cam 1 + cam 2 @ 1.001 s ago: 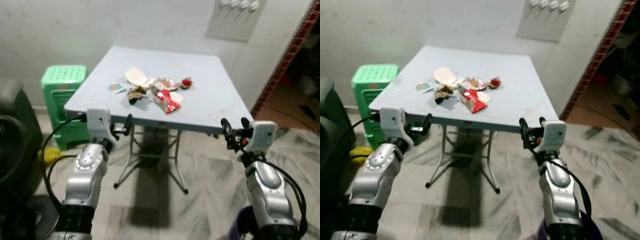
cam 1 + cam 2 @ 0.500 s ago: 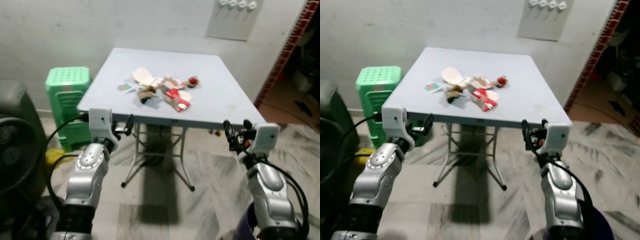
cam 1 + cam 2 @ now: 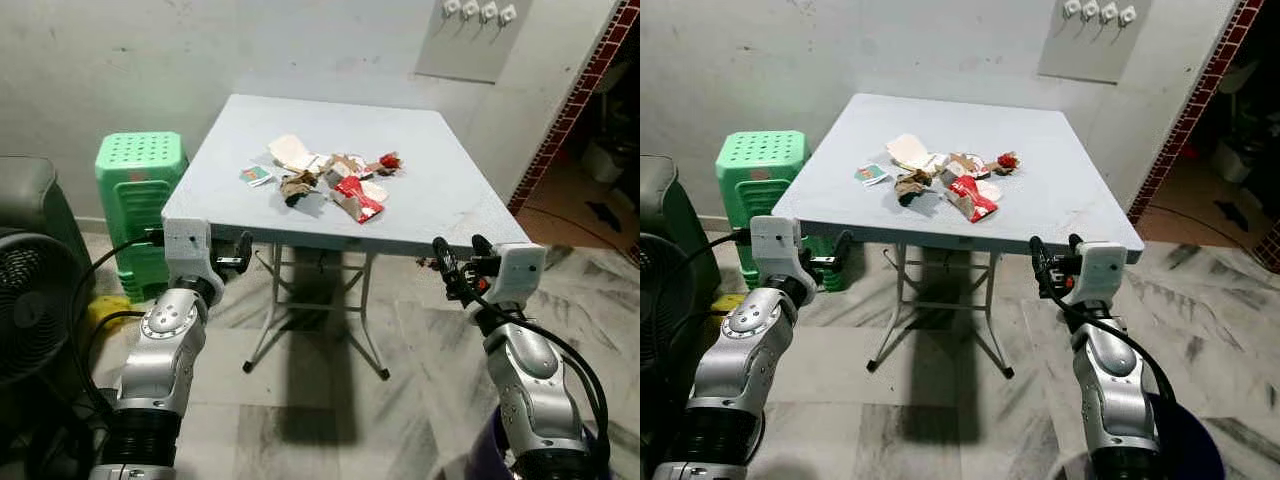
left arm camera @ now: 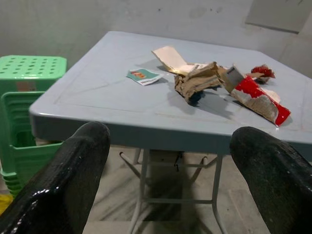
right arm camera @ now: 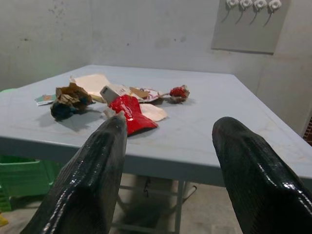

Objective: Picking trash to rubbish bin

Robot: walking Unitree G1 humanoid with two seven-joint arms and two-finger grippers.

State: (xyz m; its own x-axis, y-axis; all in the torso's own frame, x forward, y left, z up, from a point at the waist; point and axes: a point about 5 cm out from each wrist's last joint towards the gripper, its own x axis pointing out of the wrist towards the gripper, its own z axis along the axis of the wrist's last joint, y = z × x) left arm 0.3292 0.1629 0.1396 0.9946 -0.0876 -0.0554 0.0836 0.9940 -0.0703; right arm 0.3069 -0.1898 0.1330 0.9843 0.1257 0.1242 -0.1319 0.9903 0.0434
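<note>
Facing the counter [image 3: 440,200], your trash [image 3: 330,180] lies ahead of both wide-open end effectors, left [image 3: 243,252] and right [image 3: 458,262]; neither is clearly nearer.

Head stereo pair: both eyes look forward and down from above, standing back from the near edge of the worktop [image 3: 440,190]. The whole top, its folding legs and the floor are in frame, with both arms in the foreground.

Left wrist camera: sits low, near the worktop's near edge and about level with it, looking along the left pincer [image 4: 170,170] across the top toward the far edge.

Right wrist camera: same low height and facing, looking along the right pincer [image 5: 170,165].

Shared region: all four views cover the litter pile [image 3: 945,180] at mid-worktop and the wall behind.
</note>
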